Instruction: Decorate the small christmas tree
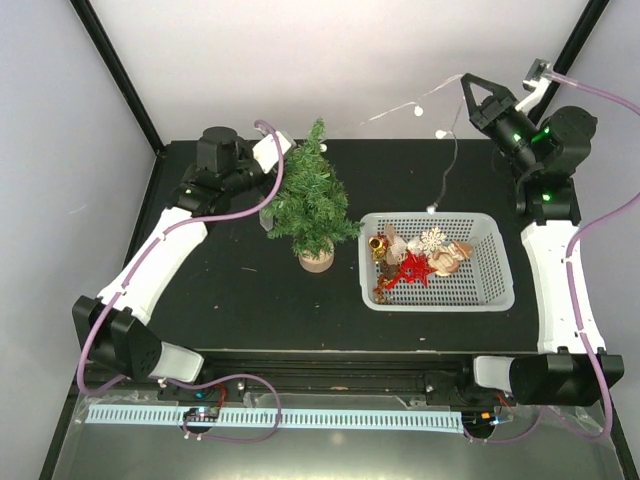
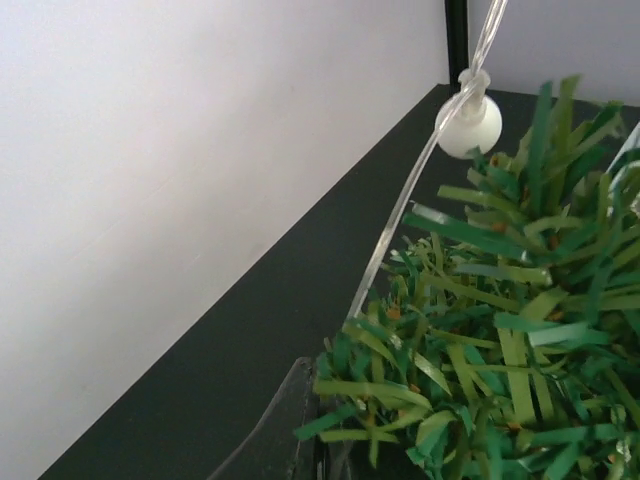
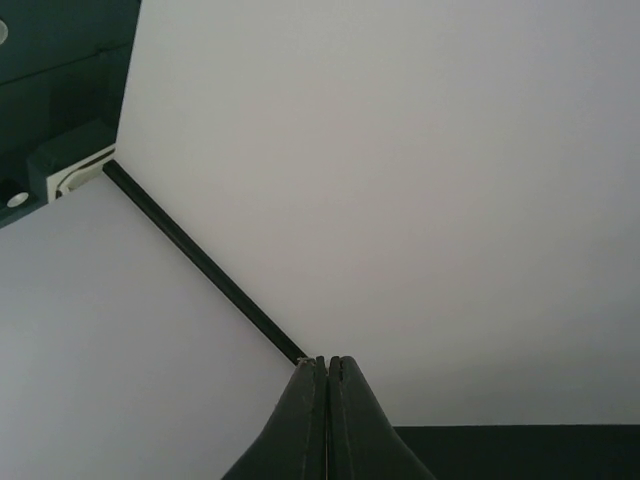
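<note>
The small christmas tree (image 1: 312,195) stands on its round wooden base (image 1: 317,260) left of centre on the black table. A clear light string (image 1: 395,108) with white bulbs runs from the treetop to my right gripper (image 1: 463,77), raised at the back right and shut on it; a loose end hangs into the basket. In the right wrist view the right gripper (image 3: 327,360) shows jaws pressed together. My left gripper (image 1: 282,172) is pushed into the tree's left side. In the left wrist view the light string (image 2: 400,215), with a bulb (image 2: 468,125), runs taut down into the left gripper (image 2: 322,400), shut among the needles (image 2: 500,350).
A white mesh basket (image 1: 440,300) sits right of the tree. It holds a red star (image 1: 413,268), a gold bell (image 1: 377,243), a white snowflake (image 1: 433,238) and other ornaments. White walls with black frame posts close in the back and sides.
</note>
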Robot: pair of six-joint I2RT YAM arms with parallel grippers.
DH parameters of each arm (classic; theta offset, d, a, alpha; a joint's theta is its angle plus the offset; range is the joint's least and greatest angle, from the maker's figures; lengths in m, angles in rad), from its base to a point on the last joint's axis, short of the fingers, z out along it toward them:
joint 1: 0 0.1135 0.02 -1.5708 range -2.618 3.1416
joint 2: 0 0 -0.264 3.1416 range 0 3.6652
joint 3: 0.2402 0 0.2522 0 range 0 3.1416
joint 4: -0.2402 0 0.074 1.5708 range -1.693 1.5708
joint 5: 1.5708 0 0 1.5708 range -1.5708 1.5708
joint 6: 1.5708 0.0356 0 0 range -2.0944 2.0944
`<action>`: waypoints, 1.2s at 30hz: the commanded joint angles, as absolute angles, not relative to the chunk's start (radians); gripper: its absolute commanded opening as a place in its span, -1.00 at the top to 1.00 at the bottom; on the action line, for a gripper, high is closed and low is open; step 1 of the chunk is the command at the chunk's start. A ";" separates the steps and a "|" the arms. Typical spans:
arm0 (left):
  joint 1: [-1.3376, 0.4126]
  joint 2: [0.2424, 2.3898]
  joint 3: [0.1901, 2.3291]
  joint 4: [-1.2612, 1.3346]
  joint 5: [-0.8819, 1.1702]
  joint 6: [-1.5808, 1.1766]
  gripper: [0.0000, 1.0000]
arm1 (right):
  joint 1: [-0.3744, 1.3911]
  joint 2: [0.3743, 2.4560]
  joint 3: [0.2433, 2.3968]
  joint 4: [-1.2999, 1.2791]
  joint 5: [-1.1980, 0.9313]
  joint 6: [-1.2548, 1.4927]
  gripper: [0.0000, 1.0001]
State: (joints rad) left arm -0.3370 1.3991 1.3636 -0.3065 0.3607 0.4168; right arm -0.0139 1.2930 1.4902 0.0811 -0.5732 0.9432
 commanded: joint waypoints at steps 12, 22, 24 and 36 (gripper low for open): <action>-0.348 1.410 1.360 -0.280 0.299 0.428 -0.08 | -0.020 1.198 1.341 0.025 -0.557 0.890 0.98; -0.348 1.394 1.364 -0.274 0.285 0.421 -0.29 | -0.020 1.063 1.275 -0.046 -0.528 0.844 0.98; -0.348 1.396 1.364 -0.274 0.284 0.417 -0.35 | -0.021 1.048 1.280 -0.074 -0.524 0.837 0.98; -0.347 1.364 1.375 -0.276 0.246 0.419 -0.87 | -0.017 0.962 1.243 -0.147 -0.552 0.827 0.98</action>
State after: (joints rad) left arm -0.3420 1.4044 1.3582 -0.2848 0.2626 0.4191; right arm -0.0139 1.0031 1.2705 -0.1116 -0.5484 0.8543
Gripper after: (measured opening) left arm 0.879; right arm 0.010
